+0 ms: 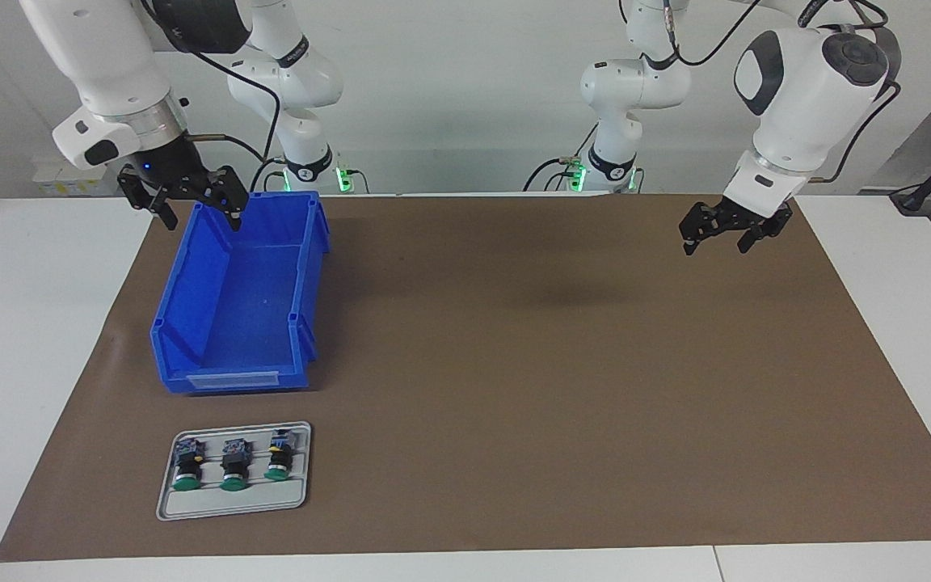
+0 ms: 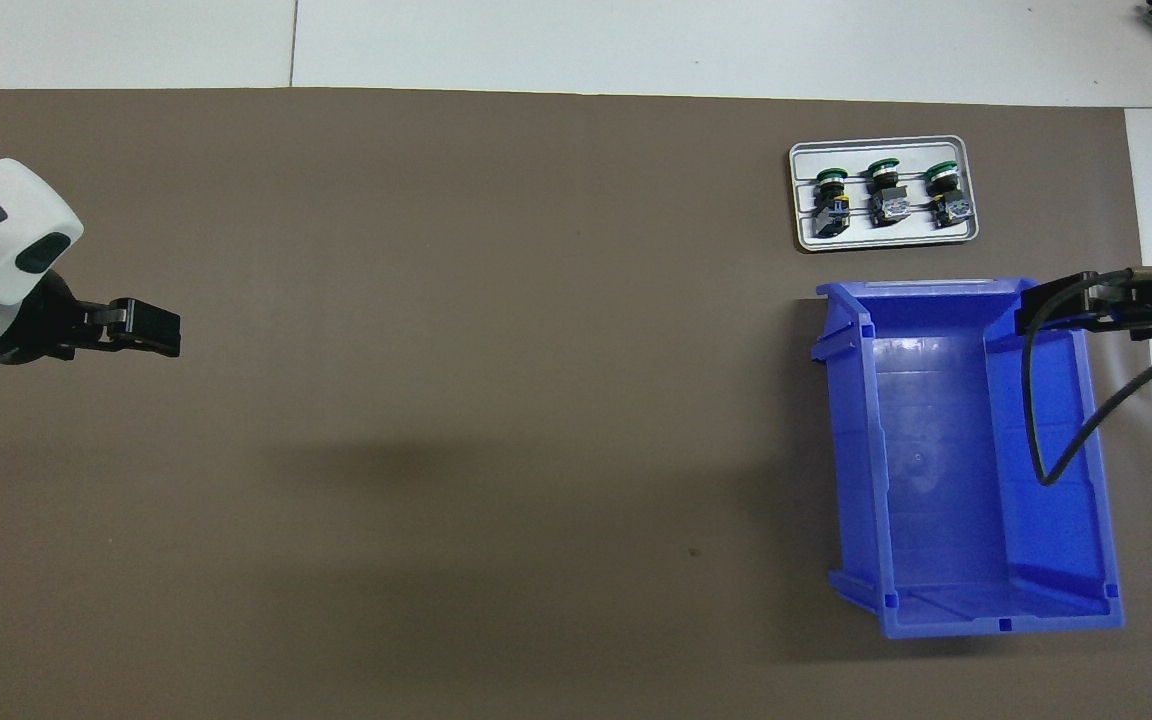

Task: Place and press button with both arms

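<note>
Three green-capped switches lie side by side in a grey tray point(image 1: 233, 508) point(image 2: 884, 231), toward the right arm's end of the table. The button point(image 1: 279, 458) point(image 2: 830, 196), with a blue-and-yellow rear end, is the one closest to the table's middle. My right gripper point(image 1: 195, 210) point(image 2: 1028, 310) is open and empty, raised over the wall of the blue bin. My left gripper point(image 1: 718, 241) point(image 2: 172, 332) is open and empty, raised over the brown mat at the left arm's end. Both are apart from the switches.
An empty blue bin point(image 1: 191, 299) point(image 2: 846, 420) stands on the brown mat point(image 1: 562, 380) point(image 2: 456, 400), nearer to the robots than the tray. White tabletop borders the mat.
</note>
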You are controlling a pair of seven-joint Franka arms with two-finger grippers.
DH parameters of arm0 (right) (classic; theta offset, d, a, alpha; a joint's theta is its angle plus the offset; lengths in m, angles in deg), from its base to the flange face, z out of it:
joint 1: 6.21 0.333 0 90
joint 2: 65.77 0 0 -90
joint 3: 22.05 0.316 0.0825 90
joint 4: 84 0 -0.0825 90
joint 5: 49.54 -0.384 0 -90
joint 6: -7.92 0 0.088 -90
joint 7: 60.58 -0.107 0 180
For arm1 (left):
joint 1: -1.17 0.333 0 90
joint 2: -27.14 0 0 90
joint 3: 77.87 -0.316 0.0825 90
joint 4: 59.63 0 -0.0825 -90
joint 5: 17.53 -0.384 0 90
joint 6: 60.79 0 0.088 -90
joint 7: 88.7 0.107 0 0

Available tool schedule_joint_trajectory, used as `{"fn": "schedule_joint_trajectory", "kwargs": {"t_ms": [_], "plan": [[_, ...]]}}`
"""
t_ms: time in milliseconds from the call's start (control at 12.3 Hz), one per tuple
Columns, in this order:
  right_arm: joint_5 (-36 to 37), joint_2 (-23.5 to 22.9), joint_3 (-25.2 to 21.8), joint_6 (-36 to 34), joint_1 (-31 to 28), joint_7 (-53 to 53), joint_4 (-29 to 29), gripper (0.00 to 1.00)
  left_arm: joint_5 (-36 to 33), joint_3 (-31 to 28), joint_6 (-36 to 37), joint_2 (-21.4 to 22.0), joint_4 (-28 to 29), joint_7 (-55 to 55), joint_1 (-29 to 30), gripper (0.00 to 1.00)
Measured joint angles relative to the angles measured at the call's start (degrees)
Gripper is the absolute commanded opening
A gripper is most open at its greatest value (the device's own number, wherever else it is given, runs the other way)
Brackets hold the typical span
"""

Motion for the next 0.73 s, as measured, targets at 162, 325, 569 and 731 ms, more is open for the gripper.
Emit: {"fn": "schedule_joint_trajectory", "kwargs": {"t_ms": [162, 325, 569, 731], "plan": [[0.00, 0.00, 0.00, 0.00, 0.00, 0.00, 0.00, 1.00, 0.00, 0.00, 0.00, 0.00, 0.00, 0.00, 0.00, 1.00], [0.00, 0.00, -0.03, 0.00, -0.02, 0.00, 0.00, 1.00, 0.00, 0.00, 0.00, 0.00, 0.00, 0.00, 0.00, 1.00], [0.00, 0.00, -0.07, -0.04, -0.04, 0.02, 0.00, 0.99, 0.00, 0.00, 0.00, 0.00, 0.00, 0.00, 0.00, 1.00], [-0.01, -0.06, -0.07, 0.77, -0.06, 0.03, -0.01, 0.97, 0.00, 0.00, 0.00, 0.00, 0.00, 0.00, 0.00, 1.00]]}}
